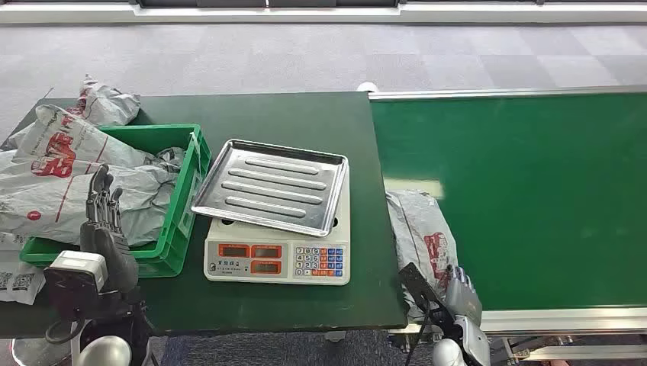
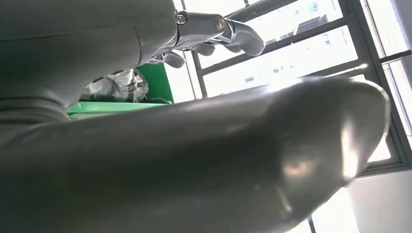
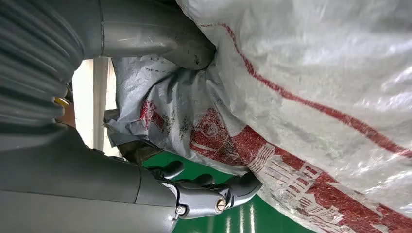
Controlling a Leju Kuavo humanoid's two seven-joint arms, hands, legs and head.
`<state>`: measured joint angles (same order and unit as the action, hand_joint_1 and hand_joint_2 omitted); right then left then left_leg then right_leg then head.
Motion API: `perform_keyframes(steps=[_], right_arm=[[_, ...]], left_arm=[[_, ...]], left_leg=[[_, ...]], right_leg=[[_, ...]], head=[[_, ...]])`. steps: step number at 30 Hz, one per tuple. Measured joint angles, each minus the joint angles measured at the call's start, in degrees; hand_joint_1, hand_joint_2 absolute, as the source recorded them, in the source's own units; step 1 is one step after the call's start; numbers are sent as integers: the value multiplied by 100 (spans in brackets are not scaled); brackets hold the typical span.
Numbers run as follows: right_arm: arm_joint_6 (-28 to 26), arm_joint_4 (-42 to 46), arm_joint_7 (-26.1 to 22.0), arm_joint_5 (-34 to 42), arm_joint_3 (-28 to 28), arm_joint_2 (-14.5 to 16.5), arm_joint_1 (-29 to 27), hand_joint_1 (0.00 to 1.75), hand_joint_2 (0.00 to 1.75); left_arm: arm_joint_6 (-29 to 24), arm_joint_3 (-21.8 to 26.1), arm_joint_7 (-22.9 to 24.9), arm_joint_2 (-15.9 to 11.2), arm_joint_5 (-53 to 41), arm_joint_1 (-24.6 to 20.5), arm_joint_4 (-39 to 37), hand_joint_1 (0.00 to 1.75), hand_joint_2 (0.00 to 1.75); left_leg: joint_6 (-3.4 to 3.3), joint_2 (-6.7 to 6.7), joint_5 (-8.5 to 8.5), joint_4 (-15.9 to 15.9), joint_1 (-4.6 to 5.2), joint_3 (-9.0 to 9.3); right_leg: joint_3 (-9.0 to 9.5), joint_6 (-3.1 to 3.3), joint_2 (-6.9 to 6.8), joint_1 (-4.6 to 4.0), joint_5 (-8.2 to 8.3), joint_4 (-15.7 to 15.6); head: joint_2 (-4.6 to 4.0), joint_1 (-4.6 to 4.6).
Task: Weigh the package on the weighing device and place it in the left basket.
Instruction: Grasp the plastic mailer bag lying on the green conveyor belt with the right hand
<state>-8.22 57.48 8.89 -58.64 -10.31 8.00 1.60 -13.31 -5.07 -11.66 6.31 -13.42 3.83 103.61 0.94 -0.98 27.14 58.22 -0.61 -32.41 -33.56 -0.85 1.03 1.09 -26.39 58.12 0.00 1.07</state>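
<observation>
A grey package (image 1: 420,229) with red print lies at the near left edge of the green conveyor (image 1: 534,198). My right hand (image 1: 461,293) grips its near end. In the right wrist view the thumb (image 3: 189,48) presses into the package (image 3: 316,97) and the fingers (image 3: 214,191) curl under it. The weighing scale (image 1: 278,261) stands mid-table with a bare steel tray (image 1: 271,187) on top. The green basket (image 1: 179,221) at the left holds several grey packages (image 1: 69,175). My left hand (image 1: 103,217) is raised beside the basket's near side, fingers (image 2: 218,34) apart and holding nothing.
Another grey package (image 1: 107,103) lies behind the basket on the dark green table (image 1: 290,114). A labelled package (image 1: 15,278) sits at the near left. The conveyor's metal rail (image 1: 564,319) runs along its near edge.
</observation>
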Motion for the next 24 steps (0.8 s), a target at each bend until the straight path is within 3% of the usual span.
perform_keyframes(steps=[16, 24], right_arm=[[-109, 168, -318, 208, -31, 14, -96, 175, 175], [-400, 340, -728, 420, -53, 67, -263, 175, 175]], left_arm=[[23, -2, -19, 41, 2, 41, 29, 0, 0], [26, -2, -55, 66, 5, 58, 81, 0, 0]], left_leg=[[5, -3, 4, 0, -6, -3], [6, -3, 5, -1, -6, -17]], right_leg=[[-4, 7, 0, -7, -6, 0], [-15, 8, -2, -6, -7, 0]], head=[[0, 0], [0, 0]])
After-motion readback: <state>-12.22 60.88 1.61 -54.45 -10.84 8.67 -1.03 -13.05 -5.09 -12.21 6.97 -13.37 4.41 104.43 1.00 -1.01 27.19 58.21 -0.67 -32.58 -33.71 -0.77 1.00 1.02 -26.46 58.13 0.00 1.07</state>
